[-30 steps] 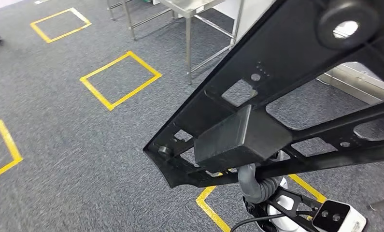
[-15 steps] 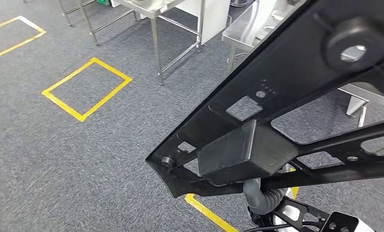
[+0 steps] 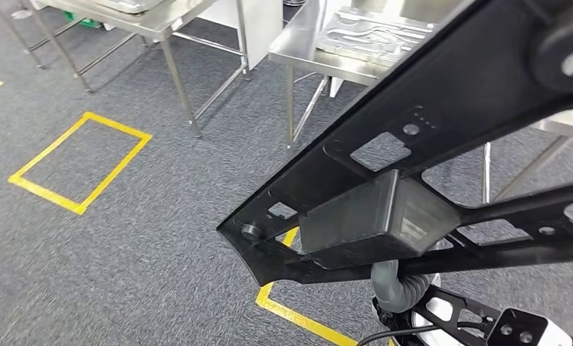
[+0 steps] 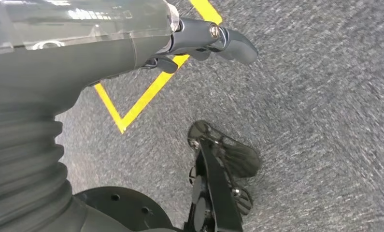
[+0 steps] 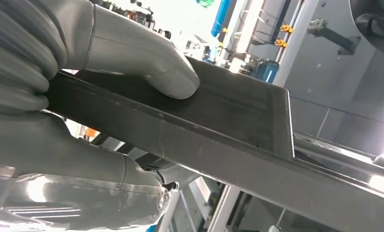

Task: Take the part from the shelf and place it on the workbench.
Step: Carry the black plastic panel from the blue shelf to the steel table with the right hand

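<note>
Now | right robot hand (image 5: 107, 63) grips black part (image 3: 413, 180) | left robot hand (image 4: 132, 43) empty, fingers apart

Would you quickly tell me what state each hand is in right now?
Left hand: holds nothing, fingers look loosely spread over the floor, so open.
Right hand: grips the black part, thumb pressed on its top.

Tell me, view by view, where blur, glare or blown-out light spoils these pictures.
Head view: sharp; the black part looms large in front, with mild glare on the steel workbench. Left wrist view: carpet smeared by motion blur, and reflections on the left hand. Right wrist view: background windows blown out, and the right hand gripping the part is soft and near the lens.
</note>
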Motion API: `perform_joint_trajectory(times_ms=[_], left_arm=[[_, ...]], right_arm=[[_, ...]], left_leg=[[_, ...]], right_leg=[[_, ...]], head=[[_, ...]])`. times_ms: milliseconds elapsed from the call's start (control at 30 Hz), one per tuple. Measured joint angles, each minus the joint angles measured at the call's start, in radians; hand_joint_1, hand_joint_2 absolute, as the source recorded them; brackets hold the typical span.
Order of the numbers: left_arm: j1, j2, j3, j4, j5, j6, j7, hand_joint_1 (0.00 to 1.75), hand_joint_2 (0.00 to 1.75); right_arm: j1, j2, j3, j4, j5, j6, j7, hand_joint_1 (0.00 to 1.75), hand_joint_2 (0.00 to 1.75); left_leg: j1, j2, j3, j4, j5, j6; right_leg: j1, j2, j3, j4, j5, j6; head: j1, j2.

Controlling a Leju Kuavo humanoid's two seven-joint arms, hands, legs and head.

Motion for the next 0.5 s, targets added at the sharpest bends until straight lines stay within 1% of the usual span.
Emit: perform_joint_trajectory(times_ms=[33,67,100,133,167,200,233,267,300,333,367,400,433,467,500], left_arm=[[0.0,0.0,0.0,0.0,0.0,-0.003,-0.004,0.0,1.75],[0.0,0.001,0.0,0.0,0.0,-0.005,-0.008,0.0,1.75],[-0.001,0.002,0.0,0.0,0.0,-0.005,-0.011,0.0,1.75],[-0.002,0.003,0.0,0.0,0.0,-0.005,-0.014,0.0,1.75],[-0.003,0.004,0.0,0.0,0.0,-0.004,-0.015,0.0,1.75],[-0.006,0.004,0.0,0.0,0.001,-0.003,-0.017,0.0,1.75],[-0.009,0.004,0.0,0.0,0.002,-0.003,-0.018,0.0,1.75],[-0.011,0.004,0.0,0.0,0.003,-0.003,-0.018,0.0,1.75],[-0.012,0.003,0.001,0.0,0.003,-0.003,-0.018,0.0,1.75],[-0.012,0.003,0.001,0.0,0.004,-0.003,-0.019,0.0,1.75],[-0.011,0.003,0.002,0.0,0.004,-0.004,-0.019,0.0,1.75],[-0.009,0.004,0.002,0.0,0.005,-0.004,-0.019,0.0,1.75],[-0.008,0.004,0.002,0.0,0.006,-0.005,-0.019,0.0,1.75],[-0.007,0.004,0.002,0.0,0.007,-0.006,-0.019,0.0,1.75],[-0.007,0.004,0.002,0.0,0.008,-0.006,-0.019,0.0,1.75]], right_arm=[[-0.009,0.0,0.0,0.005,-0.004,0.002,0.0,1.75,1.75],[-0.019,0.0,0.0,0.008,-0.008,0.003,0.0,1.75,1.75],[-0.029,0.0,0.0,0.012,-0.013,0.004,0.0,1.75,1.75],[-0.038,0.0,0.0,0.016,-0.018,0.006,0.0,1.75,1.75],[-0.046,0.0,0.0,0.02,-0.023,0.008,0.0,1.75,1.75],[-0.053,0.0,0.0,0.025,-0.028,0.012,0.0,1.75,1.75],[-0.06,0.0,-0.001,0.029,-0.032,0.017,0.0,1.75,1.75],[-0.067,0.0,-0.001,0.033,-0.036,0.02,0.0,1.75,1.75],[-0.077,0.0,-0.002,0.038,-0.04,0.023,0.0,1.75,1.75],[-0.087,0.0,-0.002,0.043,-0.043,0.023,0.0,1.75,1.75],[-0.096,0.001,-0.002,0.048,-0.045,0.023,0.0,1.75,1.75],[-0.103,0.001,-0.002,0.055,-0.047,0.023,0.0,1.75,1.75],[-0.108,0.002,-0.002,0.061,-0.049,0.023,0.0,1.75,1.75],[-0.11,0.002,-0.002,0.068,-0.05,0.023,0.0,1.75,1.75],[-0.113,0.002,-0.002,0.074,-0.05,0.023,0.0,1.75,1.75]], left_leg=[[0.0,-0.008,0.023,-0.061,0.041,0.003],[0.0,-0.028,0.053,-0.136,0.079,0.008],[0.001,-0.05,0.081,-0.205,0.106,0.012],[0.001,-0.067,0.099,-0.249,0.12,0.017],[-0.001,-0.077,0.106,-0.268,0.122,0.021],[-0.003,-0.073,0.108,-0.273,0.121,0.026],[-0.002,-0.063,0.108,-0.275,0.123,0.031],[-0.001,-0.052,0.11,-0.279,0.127,0.037],[0.001,-0.04,0.112,-0.284,0.13,0.044],[0.003,-0.027,0.114,-0.289,0.133,0.049],[0.002,-0.015,0.114,-0.291,0.134,0.053],[0.001,-0.003,0.113,-0.291,0.133,0.055],[0.0,0.009,0.113,-0.291,0.132,0.055],[0.0,0.021,0.113,-0.29,0.131,0.054],[0.0,0.033,0.113,-0.29,0.129,0.053]], right_leg=[[0.0,0.014,0.001,0.001,0.0,0.001],[-0.001,0.027,0.002,0.002,0.0,0.002],[0.0,0.039,0.0,0.004,-0.001,0.005],[0.0,0.048,-0.003,0.006,0.0,0.011],[-0.002,0.058,-0.007,0.007,0.001,0.017],[-0.004,0.067,-0.01,0.007,0.003,0.025],[-0.005,0.075,-0.013,0.006,0.005,0.032],[-0.004,0.067,-0.016,0.009,0.002,0.037],[-0.003,0.045,-0.025,0.027,-0.01,0.042],[-0.002,0.016,-0.044,0.065,-0.034,0.047],[-0.003,-0.016,-0.073,0.124,-0.067,0.051],[-0.005,-0.033,-0.107,0.195,-0.101,0.055],[-0.008,-0.04,-0.138,0.259,-0.125,0.059],[-0.01,-0.043,-0.155,0.293,-0.13,0.062],[-0.011,-0.045,-0.153,0.288,-0.116,0.063]], head=[[0.0,0.0],[0.0,0.0],[0.0,0.0],[0.0,0.0],[0.0,0.0],[0.0,0.0],[0.0,0.0],[0.0,0.0],[0.0,0.0],[0.0,0.0],[0.0,0.0],[0.0,0.0],[0.0,0.0],[0.0,0.0],[0.0,0.0]])
